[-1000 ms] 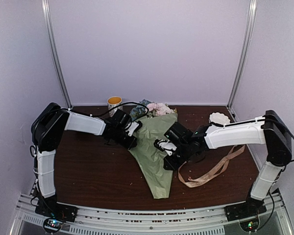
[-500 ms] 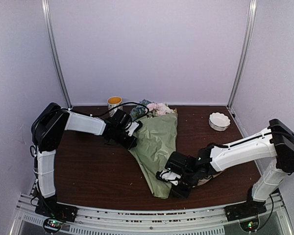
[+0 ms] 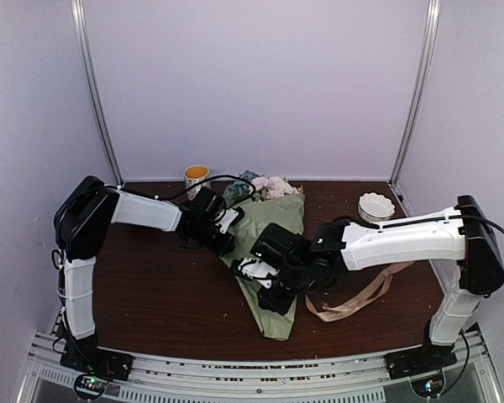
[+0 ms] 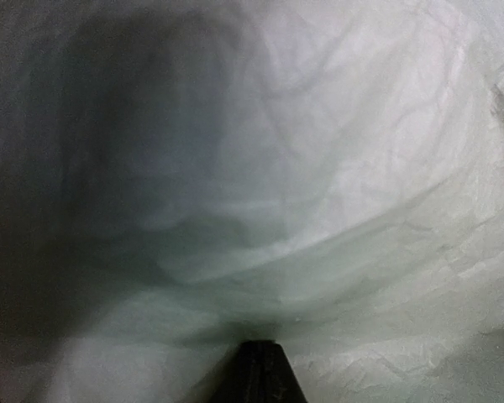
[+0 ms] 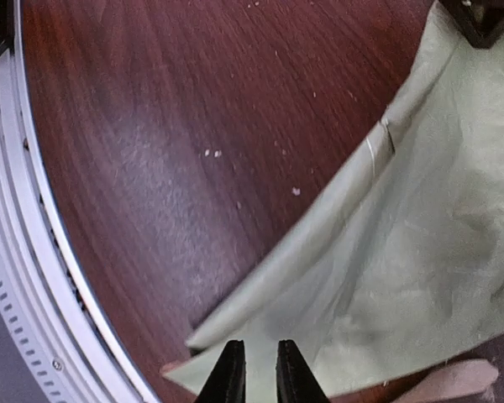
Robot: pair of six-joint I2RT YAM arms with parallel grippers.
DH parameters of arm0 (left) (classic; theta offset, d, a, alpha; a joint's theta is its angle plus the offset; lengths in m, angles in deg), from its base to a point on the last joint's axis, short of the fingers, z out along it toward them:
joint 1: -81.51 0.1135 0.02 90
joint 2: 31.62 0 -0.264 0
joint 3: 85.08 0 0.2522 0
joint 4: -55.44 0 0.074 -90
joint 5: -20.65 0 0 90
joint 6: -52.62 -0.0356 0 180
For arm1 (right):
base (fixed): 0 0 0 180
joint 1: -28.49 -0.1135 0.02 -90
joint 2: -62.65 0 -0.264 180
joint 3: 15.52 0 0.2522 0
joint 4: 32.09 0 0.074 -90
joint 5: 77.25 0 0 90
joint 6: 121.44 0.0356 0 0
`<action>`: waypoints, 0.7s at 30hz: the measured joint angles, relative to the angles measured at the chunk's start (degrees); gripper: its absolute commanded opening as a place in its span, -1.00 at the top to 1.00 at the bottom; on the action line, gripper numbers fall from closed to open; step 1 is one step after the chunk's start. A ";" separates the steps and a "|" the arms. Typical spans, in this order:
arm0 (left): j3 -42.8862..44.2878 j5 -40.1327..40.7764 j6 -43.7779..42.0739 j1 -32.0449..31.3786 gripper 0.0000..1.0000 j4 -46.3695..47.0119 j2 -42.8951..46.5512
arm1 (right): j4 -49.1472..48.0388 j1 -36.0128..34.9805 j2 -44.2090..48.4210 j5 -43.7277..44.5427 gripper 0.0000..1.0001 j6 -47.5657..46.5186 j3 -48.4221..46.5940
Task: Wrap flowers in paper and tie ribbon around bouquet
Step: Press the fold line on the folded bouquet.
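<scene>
The bouquet lies on the dark table as a cone of sage-green paper. Its flowers, pink, white and blue, show at the far wide end and its point is toward me. My left gripper sits at the cone's left edge, shut on the paper, which fills its wrist view above the closed fingertips. My right gripper hovers over the cone's lower part. In the right wrist view it is open by a narrow gap with nothing in it, above the paper. The beige ribbon lies loose to the right.
A paper cup stands at the back left of the flowers. A small white bowl sits at the back right. The metal rail runs along the table's near edge. Small crumbs dot the wood.
My right arm swung from the cone's middle down toward its point and the ribbon, then back up and left over the lower cone. The left arm and ribbon stayed put.
</scene>
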 measured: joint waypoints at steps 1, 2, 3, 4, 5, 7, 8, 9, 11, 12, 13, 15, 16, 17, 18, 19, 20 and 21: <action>0.00 0.00 0.00 0.00 0.88 0.00 0.00 | -0.61 0.00 -2.10 0.28 0.71 -0.42 -1.81; 0.00 0.00 0.00 0.00 0.88 0.00 0.00 | -1.09 0.00 -4.13 0.37 0.72 -0.79 -3.28; -0.02 0.00 0.00 0.02 0.88 0.00 0.00 | -1.55 0.00 -6.01 0.37 0.72 -1.11 -4.26; -0.02 0.00 0.00 0.02 0.88 0.00 0.00 | -1.62 0.00 -7.96 0.33 0.72 -1.49 -4.98; -0.02 0.00 0.00 0.00 0.88 0.00 0.00 | -1.55 -0.02 -9.42 0.17 0.72 -1.95 -5.18; -0.02 0.00 0.00 0.00 0.88 0.02 0.00 | -1.40 -0.20 -11.52 -0.63 0.73 -2.40 -4.57; -0.02 0.00 0.00 0.00 0.88 0.04 0.00 | -1.46 -0.31 -11.78 -1.25 0.72 -2.58 -3.69; -0.04 0.00 0.00 0.00 0.88 0.07 0.00 | -1.53 -0.52 -11.78 -1.95 0.73 -2.78 -2.56; -0.04 0.00 -0.02 0.00 0.88 0.07 0.00 | -1.60 -1.40 -11.32 -3.72 0.73 -3.43 0.07; -0.04 0.00 -0.07 0.02 0.88 0.04 0.00 | -2.56 -1.92 -10.45 -4.39 0.73 -3.72 1.27; -0.04 -0.09 -0.11 0.02 0.88 0.07 0.00 | -2.86 -2.40 -9.44 -5.40 0.72 -3.69 2.32; -0.02 -0.07 -0.20 0.00 0.88 0.07 0.00 | -3.21 -3.17 -7.04 -6.97 0.71 -3.76 4.85; -0.02 -0.09 -0.28 0.00 0.88 0.04 -0.02 | -3.10 -3.37 -5.57 -7.61 0.70 -3.80 6.05; 0.00 -0.07 -0.35 0.00 0.88 0.04 -0.04 | -2.69 -3.48 -3.85 -8.33 0.70 -3.85 7.15; 0.00 -0.07 -0.39 0.00 0.88 0.04 -0.04 | -2.08 -3.43 -2.05 -8.92 0.71 -3.85 7.78; 0.00 -0.09 -0.46 0.00 0.88 0.04 -0.07 | -1.86 -3.06 -0.59 -9.18 0.71 -3.72 8.17; 0.02 -0.09 -0.55 0.00 0.88 0.04 -0.09 | -1.86 -2.19 0.92 -9.55 0.71 -3.48 8.41; 0.02 -0.09 -0.57 0.00 0.88 0.04 -0.09 | -2.12 -0.55 2.47 -10.40 0.71 -3.10 8.50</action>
